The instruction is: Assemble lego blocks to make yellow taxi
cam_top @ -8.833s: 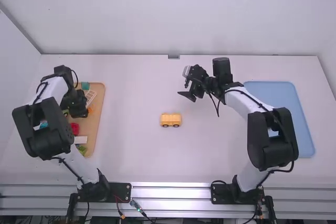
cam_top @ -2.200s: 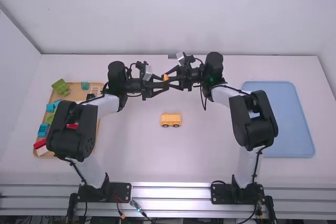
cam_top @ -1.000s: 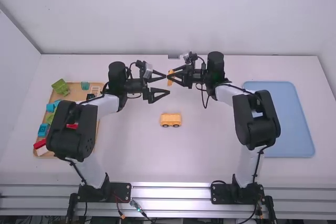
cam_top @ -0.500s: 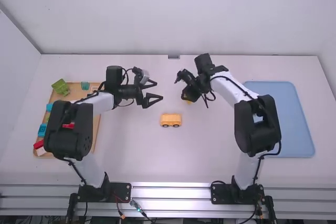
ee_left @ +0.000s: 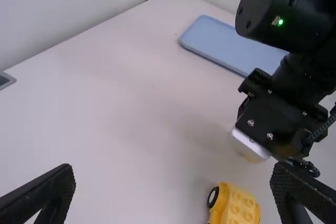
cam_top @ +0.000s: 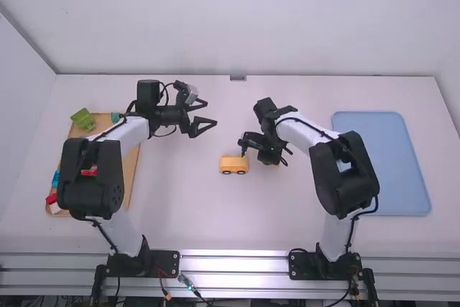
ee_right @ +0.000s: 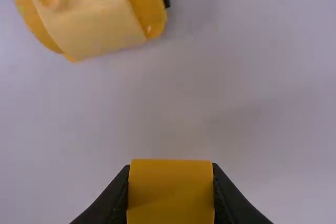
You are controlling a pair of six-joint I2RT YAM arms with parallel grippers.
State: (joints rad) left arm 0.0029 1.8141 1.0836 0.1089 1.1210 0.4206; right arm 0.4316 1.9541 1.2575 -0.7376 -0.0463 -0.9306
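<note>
- Nearest, at the table's close edge, stand the bases of the left arm [cam_top: 140, 260] and the right arm [cam_top: 327, 264].
- Off to the left lies a tan tray [cam_top: 131, 177]; at its near end sit a red block [cam_top: 52, 198] and a white block [cam_top: 55, 208] just beside each other, with a blue block [cam_top: 55, 177] a little farther up.
- Near the middle of the table [cam_top: 180, 213], the yellow wheeled piece [cam_top: 233, 164] stands upright on its dark wheels, studs on top.
- Just to its right, the right gripper [cam_top: 269, 157] points down, its jaws closed on a yellow block [ee_right: 170, 192]. That block is apart from the wheeled piece; whether it touches the table, one cannot tell.
- A light blue tray [cam_top: 392, 163] lies flat at the right, well apart from both.
- Farther up, between the tan tray and the middle, the left gripper [cam_top: 211, 113] has its jaws spread wide, nothing between them.
- By the tan tray's far end are a green block [cam_top: 84, 119] and a teal block [cam_top: 116, 116], apart from each other.
</note>
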